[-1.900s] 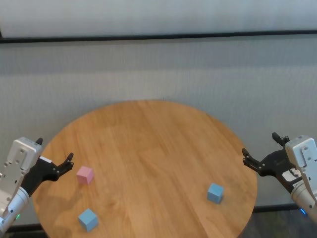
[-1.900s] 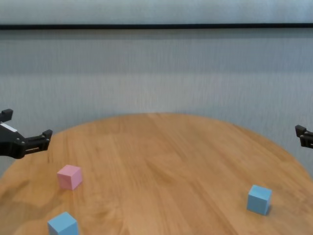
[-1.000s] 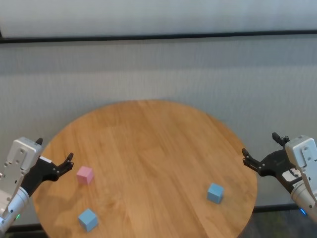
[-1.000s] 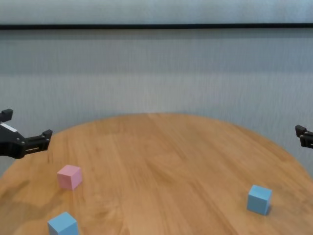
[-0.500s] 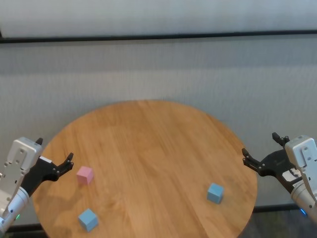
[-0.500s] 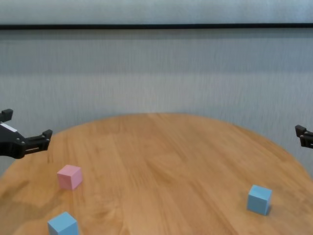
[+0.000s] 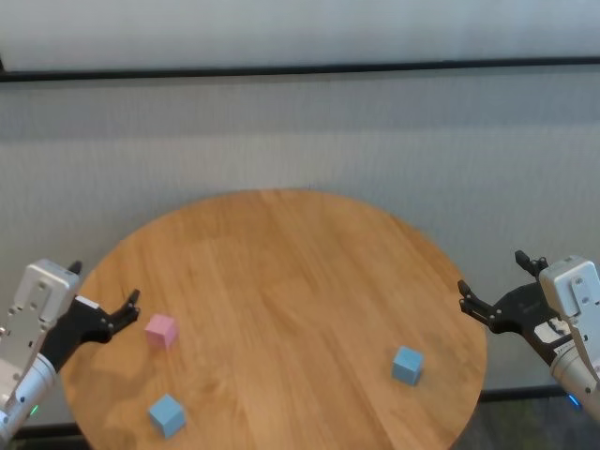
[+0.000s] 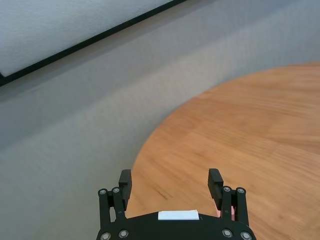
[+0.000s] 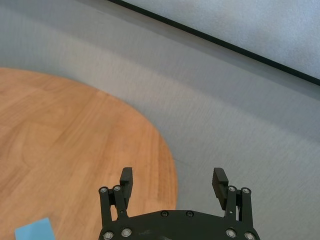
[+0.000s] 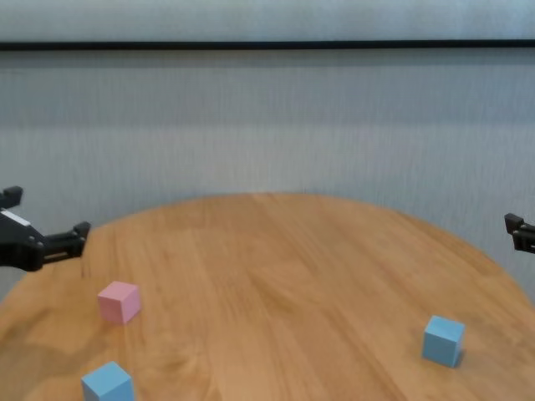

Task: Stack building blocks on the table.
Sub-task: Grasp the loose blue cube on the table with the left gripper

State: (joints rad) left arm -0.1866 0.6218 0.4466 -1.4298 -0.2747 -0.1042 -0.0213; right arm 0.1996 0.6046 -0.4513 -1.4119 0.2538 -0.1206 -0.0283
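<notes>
Your left gripper (image 7: 105,298) hangs over the table's (image 7: 281,272) left edge, its forearm reaching in from the near-left corner of the head view. The fingers (image 8: 125,182) are spread wide with nothing between them; through the left wrist view you see wood, the grey wall beyond and a bit of the pink block behind the right finger. Your right gripper (image 7: 495,287) sits just off the table's right rim, raised and level, also gaping wide and holding nothing. In the right wrist view its two fingers (image 9: 219,181) frame the curved table edge and the wall.

Count the blocks and you get three, all loose on the wood, none stacked. Two are light blue and one is pink.

Nearest you on the left is a light blue block (image 7: 166,414), close to the front rim. On the right, also toward the near side, lies the second light blue block (image 7: 407,364), near the right rim and just inboard of your right gripper; a corner of it shows in the right wrist view (image 9: 34,232). A little farther back on the left is the pink block (image 7: 160,330), just beside your left gripper's fingertips but apart from them.

The two left blocks are near each other without touching; the right blue one is well apart from both. Beyond the blocks the tabletop runs back to the grey wall (image 7: 300,131).
</notes>
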